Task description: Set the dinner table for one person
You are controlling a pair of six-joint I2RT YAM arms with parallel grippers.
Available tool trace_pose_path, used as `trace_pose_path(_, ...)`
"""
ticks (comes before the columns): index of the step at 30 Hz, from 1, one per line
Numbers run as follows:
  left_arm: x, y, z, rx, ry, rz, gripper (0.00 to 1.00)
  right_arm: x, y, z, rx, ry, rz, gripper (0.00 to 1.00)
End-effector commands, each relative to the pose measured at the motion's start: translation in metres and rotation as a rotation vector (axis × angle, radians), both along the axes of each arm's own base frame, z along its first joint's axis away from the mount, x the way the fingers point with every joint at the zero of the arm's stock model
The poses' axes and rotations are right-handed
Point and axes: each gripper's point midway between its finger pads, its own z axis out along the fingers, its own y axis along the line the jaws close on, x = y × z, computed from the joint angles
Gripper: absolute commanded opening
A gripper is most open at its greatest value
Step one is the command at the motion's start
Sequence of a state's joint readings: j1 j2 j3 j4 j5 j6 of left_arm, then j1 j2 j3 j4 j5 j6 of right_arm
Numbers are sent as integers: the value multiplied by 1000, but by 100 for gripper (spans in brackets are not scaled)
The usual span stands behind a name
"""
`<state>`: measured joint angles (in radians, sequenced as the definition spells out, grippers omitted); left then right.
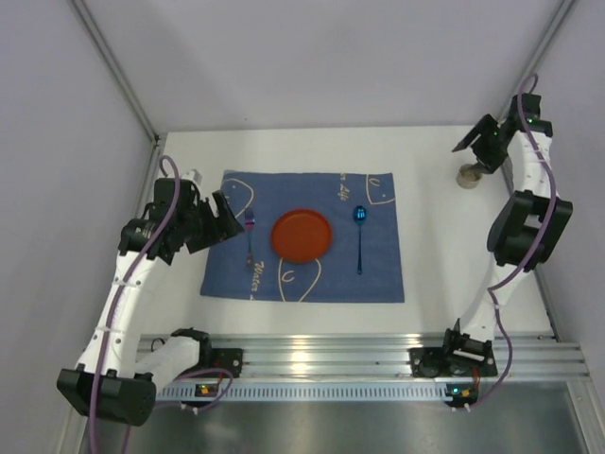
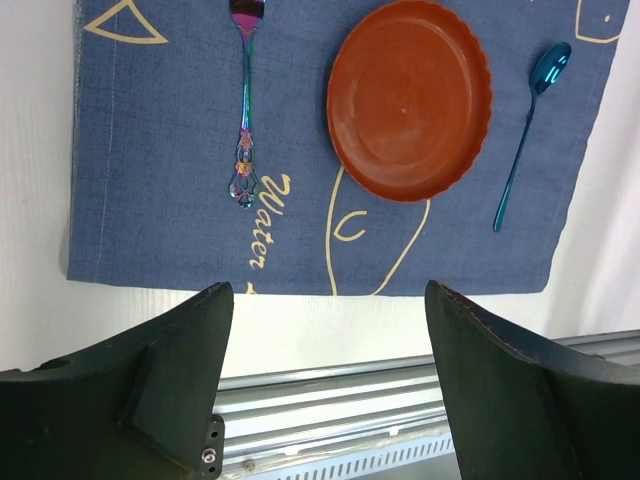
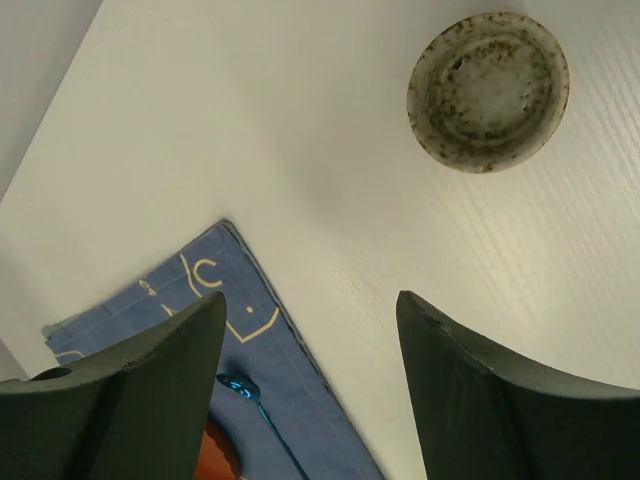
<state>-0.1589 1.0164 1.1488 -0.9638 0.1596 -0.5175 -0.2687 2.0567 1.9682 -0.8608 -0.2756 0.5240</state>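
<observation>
On the white dinner table [image 1: 437,274] lies a blue placemat [image 1: 378,274] with an orange-red plate [image 1: 302,235] at its middle. A fork [image 1: 250,238] with an iridescent handle lies left of the plate, and a blue spoon [image 1: 360,238] lies right of it. A speckled beige cup [image 1: 470,174] stands at the far right, off the mat. My left gripper [image 1: 225,219] hovers open at the mat's left edge, nothing between its fingers [image 2: 190,350]. My right gripper [image 1: 477,144] hangs open just beyond the cup [image 3: 488,90], apart from it and empty.
A ribbed aluminium rail [image 1: 321,355] runs along the near edge, with both arm bases on it. White walls close in the table on the left, the back and the right. The right arm's elbow [image 1: 527,227] hangs over the right edge.
</observation>
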Motion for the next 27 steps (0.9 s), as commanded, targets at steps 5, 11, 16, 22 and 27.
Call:
trace_pose_path(5,19,3,6,33,-35,5,82,18,-44,-25,29,43,-96,68)
trace_pose_path(11,32,8,1,72,-14,25,82,18,-75,-48,13,87,-178,66)
trace_pose_path(16,46,5,-4,78,8,17,82,11,-89,-70,-16,142,-210,65)
trace_pose_path(22,57,4,-9,86,28,15,82,9,-96,-90,-24,179,-229,64)
trace_pose_path(27,60,7,-10,103,37,23,82,15,-99,-110,-13,199,-240,53)
